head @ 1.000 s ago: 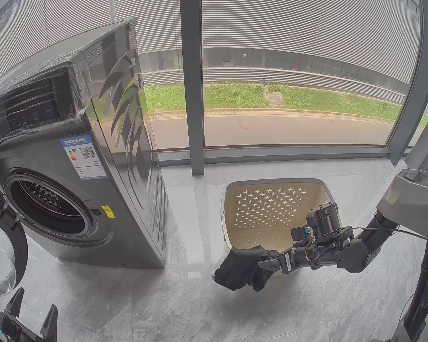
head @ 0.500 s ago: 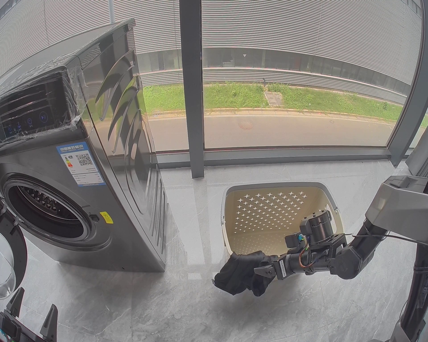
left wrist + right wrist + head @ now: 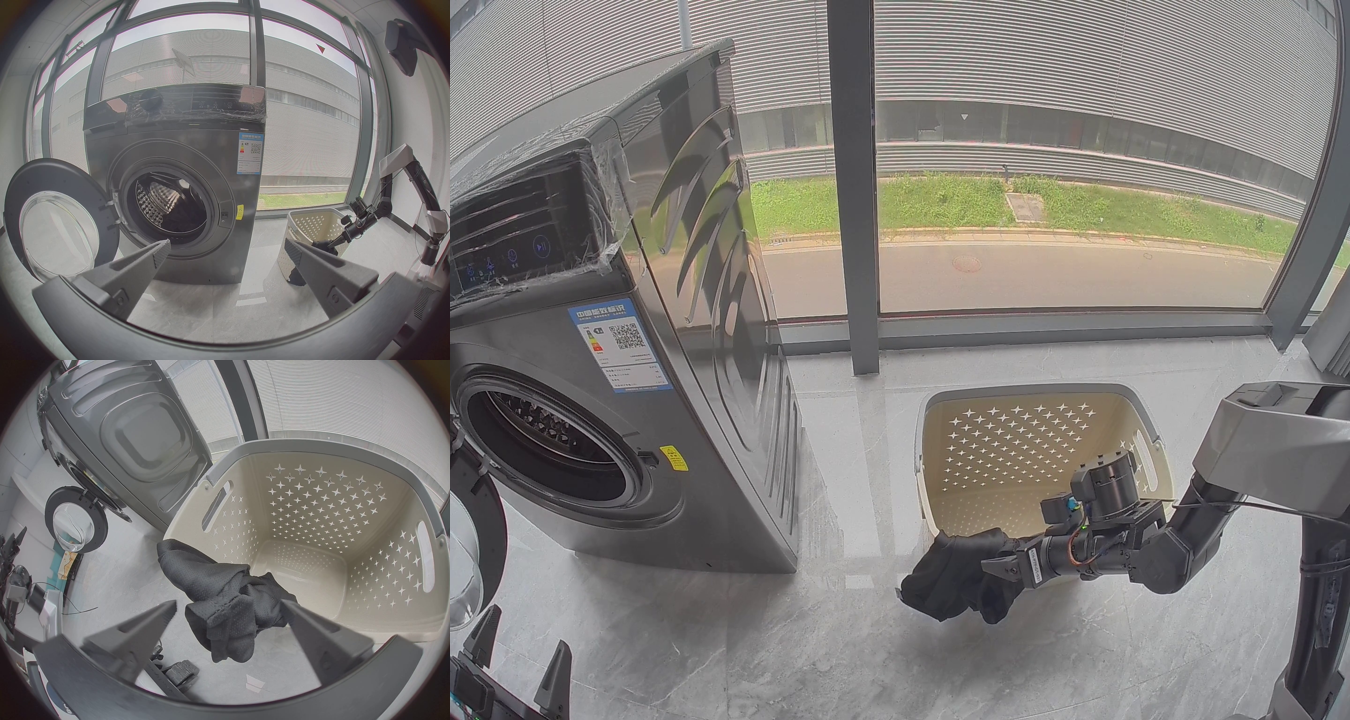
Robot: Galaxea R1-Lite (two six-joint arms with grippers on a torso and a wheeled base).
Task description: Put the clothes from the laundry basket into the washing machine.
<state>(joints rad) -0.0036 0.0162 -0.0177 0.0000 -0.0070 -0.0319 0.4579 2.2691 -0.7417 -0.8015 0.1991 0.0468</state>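
Black mesh garment (image 3: 952, 574) is bunched at the 7 o'clock corner of the cream, star-punched plastic laundry basket (image 3: 1031, 389), hanging outside the rim above the grey marble floor (image 3: 825, 647). The right pincer (image 3: 226, 603) is right on it, jaws spread wide, with the cloth between them brushing one fingertip and no squeeze on it.

Out at 9 o'clock from the basket stands the dark grey front-loading washing machine (image 3: 722, 309), its round glass door (image 3: 56, 215) swung open. A blue-and-white energy label with a QR code (image 3: 621, 345) is on its front, and a small yellow sticker (image 3: 673, 457) sits beside the opening; the print is too small to read.

The left pincer (image 3: 225, 243) hangs at 7 o'clock, facing the drum, wide open and holding nothing.
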